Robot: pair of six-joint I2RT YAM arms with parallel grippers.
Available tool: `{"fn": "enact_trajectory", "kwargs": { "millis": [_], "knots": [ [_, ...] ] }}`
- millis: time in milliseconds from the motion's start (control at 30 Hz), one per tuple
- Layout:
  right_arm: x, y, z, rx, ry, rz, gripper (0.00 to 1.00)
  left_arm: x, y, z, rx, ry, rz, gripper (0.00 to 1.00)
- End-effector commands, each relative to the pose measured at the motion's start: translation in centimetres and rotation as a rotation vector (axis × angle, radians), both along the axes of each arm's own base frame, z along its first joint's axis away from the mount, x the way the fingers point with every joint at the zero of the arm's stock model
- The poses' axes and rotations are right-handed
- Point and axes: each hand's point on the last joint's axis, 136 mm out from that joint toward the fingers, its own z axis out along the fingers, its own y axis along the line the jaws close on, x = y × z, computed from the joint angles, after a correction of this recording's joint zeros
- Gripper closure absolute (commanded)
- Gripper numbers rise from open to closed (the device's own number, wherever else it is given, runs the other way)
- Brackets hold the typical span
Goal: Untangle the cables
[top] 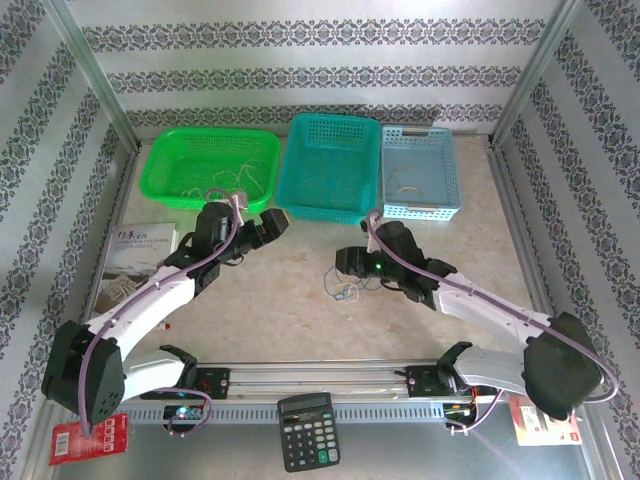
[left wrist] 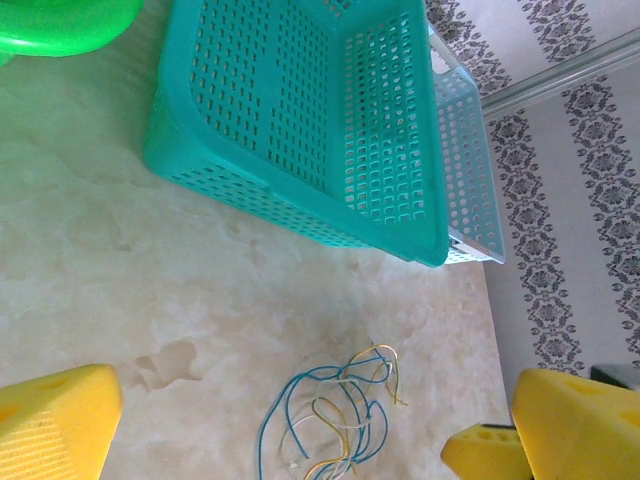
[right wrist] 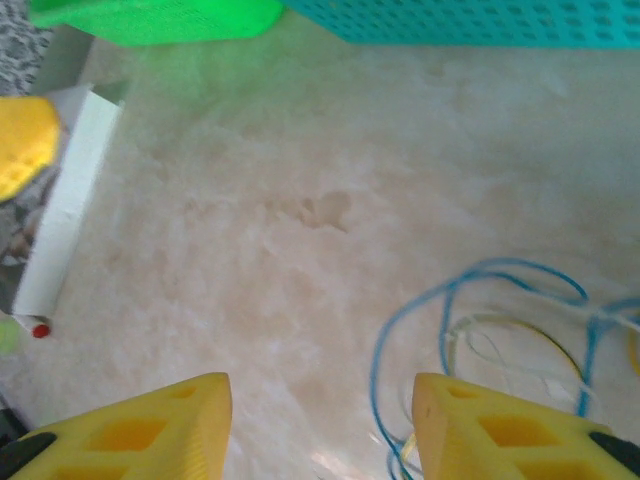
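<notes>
Along the far edge of the table (top: 290, 320) sit a green basket (top: 160, 172) holding pale wire loops (top: 232, 182), a teal basket (top: 325, 208), and a smaller light-blue basket (top: 425, 210) with one thin loop (top: 405, 186), too fine to make out. The left gripper (left wrist: 315, 440) has its fingers spread wide. The right gripper (right wrist: 320, 430) has its fingers apart, pinching nothing. The cables (top: 345, 290) lie on the bare tabletop beside it, cut off at the edge of its wrist view.

Bright, even light; soft wrist-view blur

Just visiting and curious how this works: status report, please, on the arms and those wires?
Left tool open, empty, near the teal basket. Right tool open, well above the table beside the cables, nothing gripped. Cables tangled on the table; nothing on top of them.
</notes>
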Motion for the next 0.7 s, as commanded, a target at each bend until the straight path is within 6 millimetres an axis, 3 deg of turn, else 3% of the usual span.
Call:
{"fn": "enact_trajectory", "kwargs": {
  "millis": [0, 167, 300, 667],
  "knots": [
    [-1.1, -3.3, -3.3, -0.083, 0.063, -0.105, 0.51, -0.4, -0.7, 1.1, -0.042, -0.030, -0.013, 0.00],
    [-0.3, -7.9, -4.9, -0.087, 0.099, -0.274, 0.56, -0.6, -0.8, 0.6, -0.045, -0.019, -0.014, 0.00],
    [1.2, -10.1, -4.5, -0.060, 0.107, -0.351, 0.62, -0.5, -1.2, 0.6, -0.054, -0.019, -0.020, 0.00],
    [2.0, -8.4, -6.9, -0.052, 0.217, -0.274, 0.71, -0.5, -1.9, 0.7, -0.063, -0.024, -0.033, 0.00]
  ]
}}
